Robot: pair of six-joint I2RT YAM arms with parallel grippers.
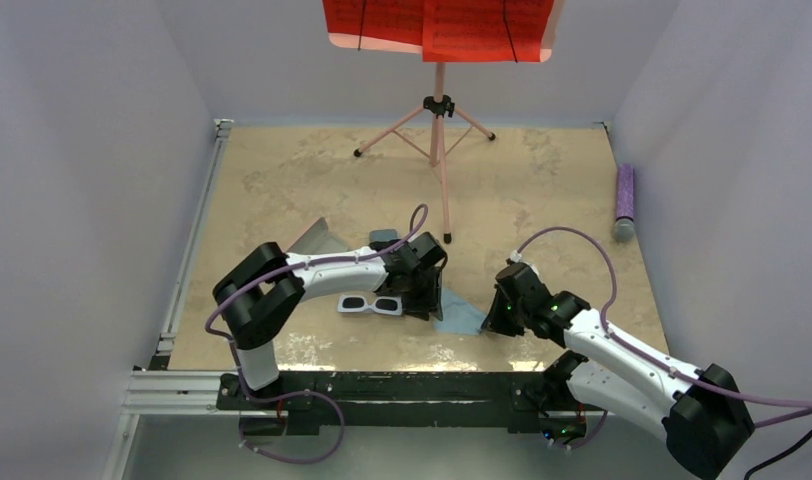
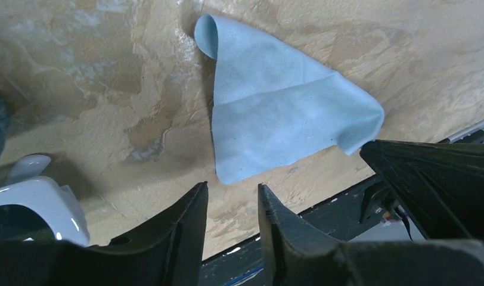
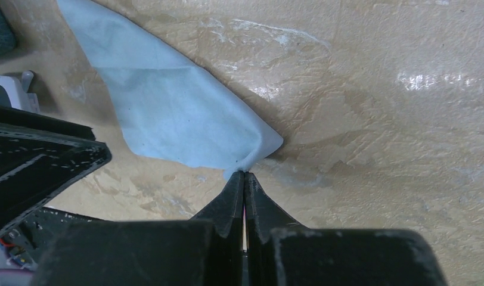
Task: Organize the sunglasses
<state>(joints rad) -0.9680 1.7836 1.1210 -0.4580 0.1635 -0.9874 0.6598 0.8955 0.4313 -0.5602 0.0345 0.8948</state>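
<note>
From above, the white sunglasses [image 1: 370,304] lay at lower centre of the tabletop [image 1: 542,180], just left of the blue cloth [image 1: 462,318]; no pink pair showed. The left wrist view had the left jaws slightly apart and empty. The right wrist view had the right jaws pinched shut on the cloth's corner; a low, slow pull clear of the sunglasses seemed wisest.
</note>
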